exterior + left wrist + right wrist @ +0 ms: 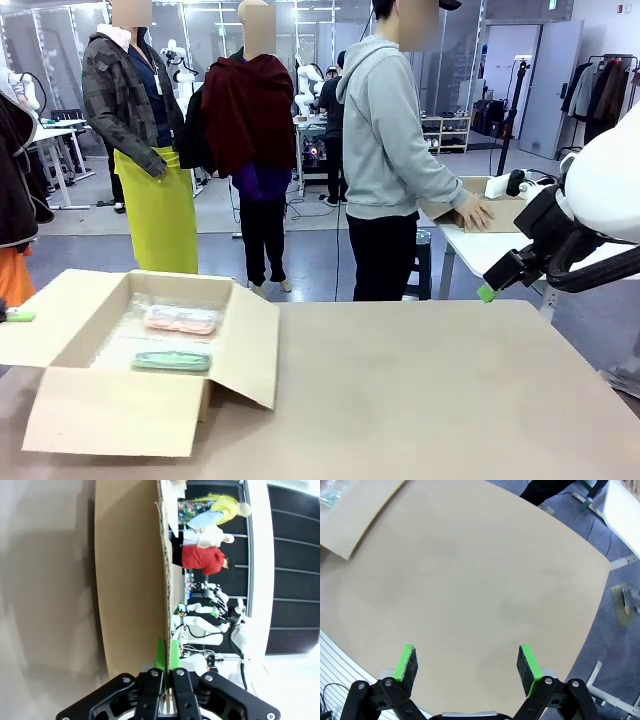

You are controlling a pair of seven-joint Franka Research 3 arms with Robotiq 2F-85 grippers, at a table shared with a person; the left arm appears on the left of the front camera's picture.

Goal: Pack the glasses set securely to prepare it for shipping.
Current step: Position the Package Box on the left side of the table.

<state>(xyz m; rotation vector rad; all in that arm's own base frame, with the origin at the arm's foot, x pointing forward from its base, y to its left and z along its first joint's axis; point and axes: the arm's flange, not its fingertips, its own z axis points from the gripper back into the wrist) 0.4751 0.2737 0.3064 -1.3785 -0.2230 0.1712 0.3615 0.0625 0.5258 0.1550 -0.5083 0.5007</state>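
An open brown cardboard box (110,410) stands on the table's left side. Inside it, on clear wrap, lie the glasses set's pale pink case (180,319) and, nearer me, its mint green case (172,361). My left gripper (15,316) is at the box's left flap; in the left wrist view that gripper (167,652) is shut on the flap's (130,580) edge. My right gripper (487,293) hangs raised at the right, well away from the box. Seen from its wrist, the right gripper (466,652) stands open over bare table with nothing between its fingers.
The tan table (430,400) stretches bare to the right of the box. A person in a grey hoodie (390,130) stands beyond the far edge, one hand on another cardboard box (495,212) on a white side table. A box flap (355,510) shows at the right wrist view's upper left.
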